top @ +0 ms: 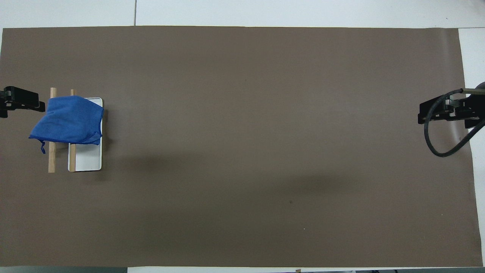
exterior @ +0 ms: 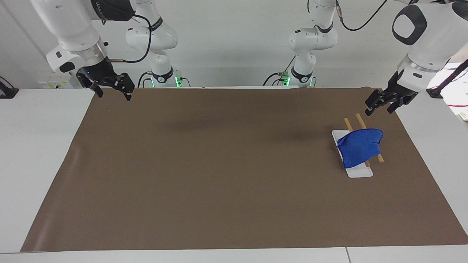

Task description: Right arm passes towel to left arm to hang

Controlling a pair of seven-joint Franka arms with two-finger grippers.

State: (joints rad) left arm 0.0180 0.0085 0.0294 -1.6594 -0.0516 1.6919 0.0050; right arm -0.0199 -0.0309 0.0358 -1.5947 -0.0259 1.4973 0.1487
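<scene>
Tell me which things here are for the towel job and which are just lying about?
For the job:
- towel, draped over the wooden rack
- left gripper, open, raised beside the rack
- right gripper, open, waiting

Just there:
- brown mat
- white tray
</scene>
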